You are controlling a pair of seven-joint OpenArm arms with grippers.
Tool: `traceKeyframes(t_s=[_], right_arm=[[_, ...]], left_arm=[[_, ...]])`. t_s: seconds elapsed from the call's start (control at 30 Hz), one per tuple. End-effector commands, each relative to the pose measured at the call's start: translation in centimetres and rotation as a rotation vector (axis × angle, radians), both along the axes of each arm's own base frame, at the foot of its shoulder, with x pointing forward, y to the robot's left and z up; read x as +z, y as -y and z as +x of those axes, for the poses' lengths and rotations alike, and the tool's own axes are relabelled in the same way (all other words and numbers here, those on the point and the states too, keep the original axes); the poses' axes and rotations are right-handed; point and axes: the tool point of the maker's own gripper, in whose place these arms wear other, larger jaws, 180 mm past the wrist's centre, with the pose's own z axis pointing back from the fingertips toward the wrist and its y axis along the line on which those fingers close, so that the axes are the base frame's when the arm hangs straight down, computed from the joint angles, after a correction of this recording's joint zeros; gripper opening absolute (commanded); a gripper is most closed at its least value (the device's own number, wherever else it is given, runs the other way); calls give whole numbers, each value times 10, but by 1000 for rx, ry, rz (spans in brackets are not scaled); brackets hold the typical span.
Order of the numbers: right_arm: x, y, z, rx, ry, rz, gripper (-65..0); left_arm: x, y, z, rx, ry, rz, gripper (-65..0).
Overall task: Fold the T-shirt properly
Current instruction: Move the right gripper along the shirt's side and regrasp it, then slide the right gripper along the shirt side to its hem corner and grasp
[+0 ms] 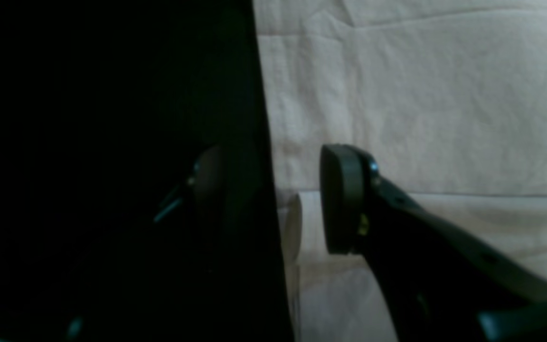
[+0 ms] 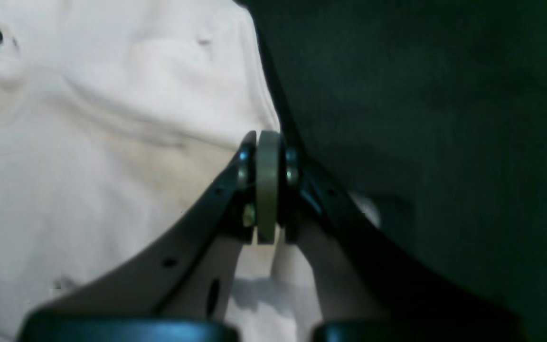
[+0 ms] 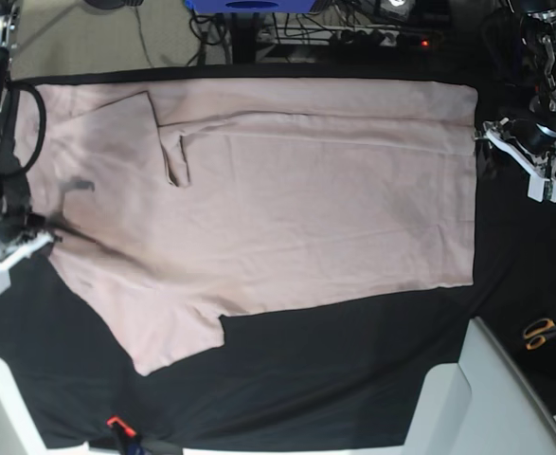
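Note:
The pale pink T-shirt (image 3: 287, 199) lies spread flat on the black table covering (image 3: 353, 370). One sleeve (image 3: 169, 332) points to the near edge, and a folded part (image 3: 173, 152) lies at the far left. My right gripper (image 2: 268, 190) is shut at the shirt's left edge and seems to pinch cloth (image 2: 112, 142). In the base view it sits at the left (image 3: 43, 232). My left gripper (image 1: 273, 199) is open and straddles the shirt's hem edge (image 1: 397, 118), with one pad (image 1: 342, 199) over the cloth. In the base view it is at the right (image 3: 484, 137).
Orange-handled scissors (image 3: 543, 332) lie at the right, off the shirt. A white frame part (image 3: 467, 389) stands at the near right. A small red-tipped item (image 3: 115, 423) lies near the front edge. Cables and a blue object (image 3: 249, 5) are beyond the far edge.

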Motion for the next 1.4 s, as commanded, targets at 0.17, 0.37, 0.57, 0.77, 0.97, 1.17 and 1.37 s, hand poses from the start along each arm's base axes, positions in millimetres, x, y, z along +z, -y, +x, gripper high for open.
traceKeyframes(t_s=[0.17, 0.37, 0.57, 0.77, 0.97, 1.17, 1.37], right_arm=[[25, 0, -17, -17, 41, 8, -647], [23, -8, -51, -34, -5, 30, -645], [10, -21, -72, -53, -105, 98, -639], [63, -27, -52, -26, 17, 54, -368], [95, -21, 11, -16, 100, 22, -87], [48, -33, 79, 67, 52, -86, -87], [1, -33, 101, 78, -4, -114, -87]], left_arm=[[18, -5, 17, -7, 64, 13, -336], [18, -5, 18, -7, 66, 13, -336], [18, -5, 18, -7, 66, 13, -336], [19, -7, 17, -6, 65, 18, -336], [19, -8, 17, -3, 65, 19, -336], [19, -8, 16, -1, 66, 17, -336], [18, -9, 15, -2, 61, 20, -336]])
